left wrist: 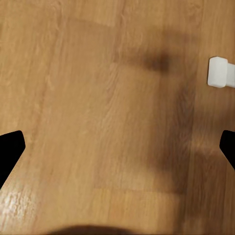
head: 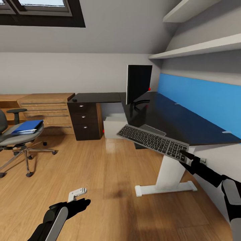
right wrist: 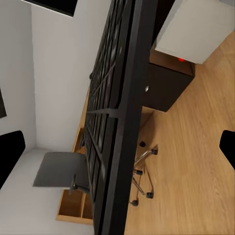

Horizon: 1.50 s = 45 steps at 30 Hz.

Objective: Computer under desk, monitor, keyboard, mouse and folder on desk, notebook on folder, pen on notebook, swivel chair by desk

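I'm in an attic bedroom-office — sloped skylight (head: 42,10), black corner surface (head: 167,117), grey swivel chair (head: 16,139), wooden drawers (head: 47,107).

A light wooden plank floor (head: 110,174) spans the room. A dark brown three-drawer cabinet (head: 84,118) stands at 11 o'clock. A pale wooden low dresser (head: 47,108) sits just beside the cabinet, toward 10 o'clock. A bright blue wall panel (head: 201,97) runs along the wall at 2 o'clock. Two white wall shelves (head: 197,47) are mounted above the panel. A dark-framed skylight window (head: 40,11) occupies the sloped ceiling at 11 o'clock.
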Available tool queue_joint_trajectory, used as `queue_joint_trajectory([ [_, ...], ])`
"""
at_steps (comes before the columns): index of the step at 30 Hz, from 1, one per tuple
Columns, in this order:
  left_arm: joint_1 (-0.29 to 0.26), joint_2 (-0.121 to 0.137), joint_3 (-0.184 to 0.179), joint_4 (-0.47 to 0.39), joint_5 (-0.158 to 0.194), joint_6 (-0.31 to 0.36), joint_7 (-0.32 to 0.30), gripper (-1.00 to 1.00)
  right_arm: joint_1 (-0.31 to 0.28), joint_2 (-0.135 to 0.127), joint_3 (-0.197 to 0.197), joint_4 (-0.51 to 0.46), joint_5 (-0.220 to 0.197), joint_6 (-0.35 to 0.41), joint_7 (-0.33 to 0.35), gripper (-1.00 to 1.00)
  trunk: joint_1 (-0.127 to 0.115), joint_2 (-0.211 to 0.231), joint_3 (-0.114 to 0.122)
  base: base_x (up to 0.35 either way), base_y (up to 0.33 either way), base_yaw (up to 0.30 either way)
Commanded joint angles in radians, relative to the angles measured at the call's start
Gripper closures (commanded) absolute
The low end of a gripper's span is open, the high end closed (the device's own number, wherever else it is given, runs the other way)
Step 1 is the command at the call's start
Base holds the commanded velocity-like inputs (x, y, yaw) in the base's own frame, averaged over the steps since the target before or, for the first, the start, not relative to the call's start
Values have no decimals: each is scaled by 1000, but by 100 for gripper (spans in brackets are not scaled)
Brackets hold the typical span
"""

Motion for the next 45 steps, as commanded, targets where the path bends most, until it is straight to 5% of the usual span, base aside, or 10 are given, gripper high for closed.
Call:
queue_joint_trajectory([
  [1, -1, 1, -2, -1, 10, 2, 10, -100, -1, 0, -2, 0, 4, 5, 5, -100, 0, 0, -1, -4, 25, 0],
  [44, -1, 0, -4, 28, 8, 2, 10, -100, -1, 1, -2, 0, 5, 6, 6, -100, 0, 0, -1, 9, 12, 0],
  [45, -1, 0, -4, 28, 8, 2, 10, -100, -1, 1, -2, 0, 5, 6, 7, 100, 0, 0, -1, 0, 0, 0],
])
